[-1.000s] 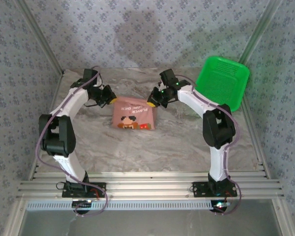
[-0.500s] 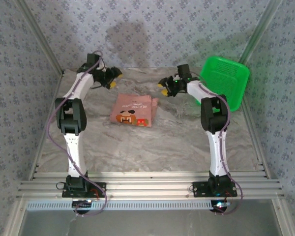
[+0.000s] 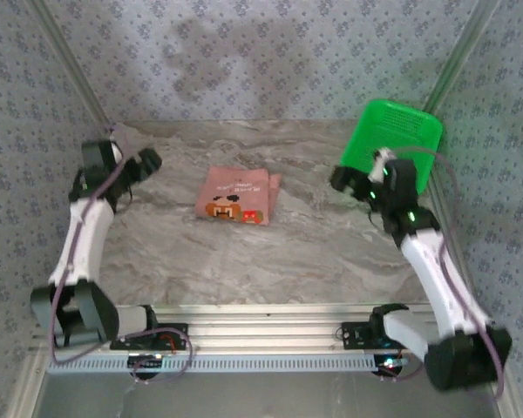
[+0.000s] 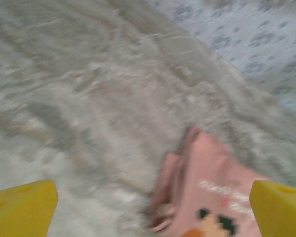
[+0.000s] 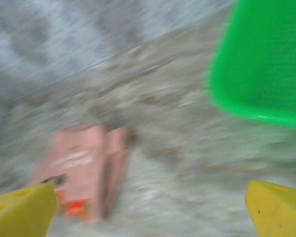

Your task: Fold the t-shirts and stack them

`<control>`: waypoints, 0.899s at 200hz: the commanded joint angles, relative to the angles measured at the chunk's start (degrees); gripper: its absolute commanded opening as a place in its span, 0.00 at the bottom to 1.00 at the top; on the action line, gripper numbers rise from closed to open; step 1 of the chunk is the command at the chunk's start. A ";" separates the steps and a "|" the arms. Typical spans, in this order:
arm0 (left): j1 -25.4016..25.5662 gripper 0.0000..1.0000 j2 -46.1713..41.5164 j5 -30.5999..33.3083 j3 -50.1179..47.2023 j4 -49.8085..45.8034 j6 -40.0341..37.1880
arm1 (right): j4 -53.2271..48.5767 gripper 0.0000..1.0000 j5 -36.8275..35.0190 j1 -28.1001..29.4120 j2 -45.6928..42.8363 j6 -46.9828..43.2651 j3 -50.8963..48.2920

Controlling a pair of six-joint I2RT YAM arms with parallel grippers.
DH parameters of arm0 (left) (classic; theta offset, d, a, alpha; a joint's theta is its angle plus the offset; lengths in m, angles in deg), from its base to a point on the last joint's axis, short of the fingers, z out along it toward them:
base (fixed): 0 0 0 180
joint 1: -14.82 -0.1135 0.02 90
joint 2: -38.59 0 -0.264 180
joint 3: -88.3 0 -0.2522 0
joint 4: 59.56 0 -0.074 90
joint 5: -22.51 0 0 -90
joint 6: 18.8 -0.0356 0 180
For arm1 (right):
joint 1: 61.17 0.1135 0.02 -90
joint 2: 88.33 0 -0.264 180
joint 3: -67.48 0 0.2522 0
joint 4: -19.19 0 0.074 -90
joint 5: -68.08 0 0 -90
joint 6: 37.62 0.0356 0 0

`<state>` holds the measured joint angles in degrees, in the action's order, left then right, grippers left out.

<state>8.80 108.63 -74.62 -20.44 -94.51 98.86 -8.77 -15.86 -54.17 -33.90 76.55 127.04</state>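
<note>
T-shirt first: where does it sit, and in what shape? (M.)

Mid-table, lying flat, folded to a compact rectangle with the printed graphic facing up. A narrow doubled edge runs down its right side. Nothing touches it. (J.)

Grippers? (M.)

Left gripper is off to the shirt's left and right gripper off to its right, just beside the green basket. Both are well apart from the cloth. In each wrist view the yellow fingertips sit at opposite lower corners with bare table and shirt between them, so both sets of jaws are spread wide and hold nothing. Wrist pictures are blurred; no finer detail is readable. (J.)

Why this arrangement? (M.)

My reading: the fold looks complete, so there is no reason to grip. Open jaws held clear avoid snagging or dragging a loose layer and undoing it. One shirt is visible, so the stack is one high. (J.)

Risk? (M.)

Soft cloth; the doubled edge could spring open if brushed. (J.)
</note>
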 commanded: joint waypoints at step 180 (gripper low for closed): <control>2.81 1.00 17.71 9.00 -35.42 70.91 -23.35 | 60.47 1.00 -9.61 -8.52 32.65 -25.09 -23.38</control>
<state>11.69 127.08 -65.51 -56.92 -26.28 76.55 54.05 -26.13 -62.65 -0.59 53.69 102.43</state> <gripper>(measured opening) 0.994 0.999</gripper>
